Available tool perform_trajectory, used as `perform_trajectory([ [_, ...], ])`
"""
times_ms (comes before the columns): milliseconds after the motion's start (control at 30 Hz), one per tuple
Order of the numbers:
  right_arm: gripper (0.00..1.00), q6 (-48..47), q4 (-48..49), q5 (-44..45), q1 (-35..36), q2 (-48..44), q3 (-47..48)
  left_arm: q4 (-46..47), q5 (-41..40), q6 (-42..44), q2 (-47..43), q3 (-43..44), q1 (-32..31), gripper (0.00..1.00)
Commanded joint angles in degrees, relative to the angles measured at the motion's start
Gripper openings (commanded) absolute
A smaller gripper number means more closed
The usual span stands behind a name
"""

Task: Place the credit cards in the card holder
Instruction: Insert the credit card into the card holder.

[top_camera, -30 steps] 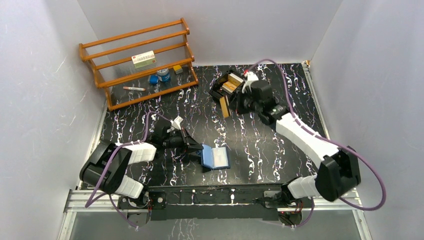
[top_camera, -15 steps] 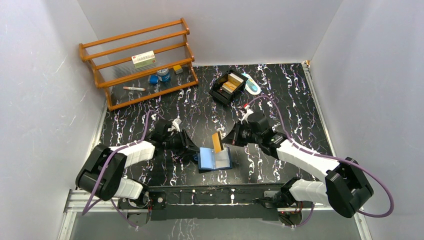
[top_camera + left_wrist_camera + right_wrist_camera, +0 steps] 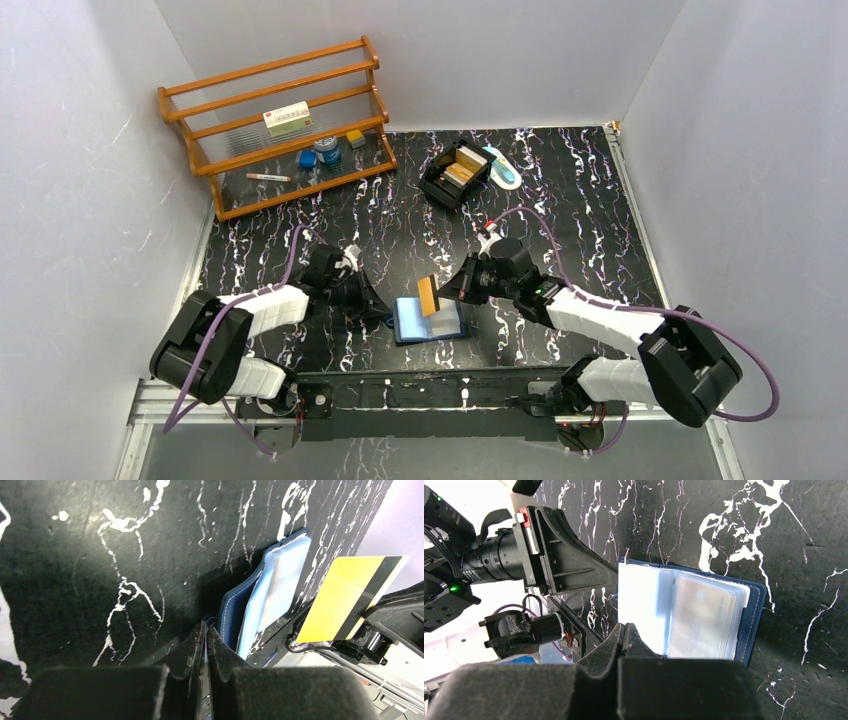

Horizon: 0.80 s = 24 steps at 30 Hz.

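The navy card holder (image 3: 430,321) lies open near the table's front, light blue pockets up. My left gripper (image 3: 384,309) is shut on its left flap; the left wrist view shows the closed fingertips (image 3: 206,630) pinching the navy edge of the card holder (image 3: 272,592). My right gripper (image 3: 447,291) is shut on one gold credit card (image 3: 428,296), held tilted just above the open pockets. The card shows yellow with a dark stripe in the left wrist view (image 3: 345,597). In the right wrist view the card holder (image 3: 704,615) lies just beyond my right gripper (image 3: 625,629). More gold cards (image 3: 463,165) sit in the tray.
A black open tray (image 3: 441,185) stands at the back centre, with a small white and teal object (image 3: 505,172) beside it. A wooden rack (image 3: 280,125) at the back left holds a white box (image 3: 287,119) and small items. Grey walls enclose the table.
My right arm left the black tray with a gold card and came down over the open card holder. The card holder's left flap, held by my left gripper, has dropped flatter.
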Motion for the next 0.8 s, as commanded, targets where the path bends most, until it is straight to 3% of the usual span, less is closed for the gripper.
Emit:
perform_trajectory([
  [0,0.0,1.4,4.6,1.1,0.8,1.1,-0.4,0.4,0.1,0.5,-0.3,-1.3,0.2,0.02],
  [367,0.0,-0.4,6.5,2.3,0.9,2.9,-3.3,0.7,0.4,0.4,0.8,-2.1,0.2,0.02],
  [767,0.0,-1.0,12.7,-0.5,0.8,7.1,-6.0,0.2,3.3,-2.8,-5.8,-1.6,0.1,0.34],
])
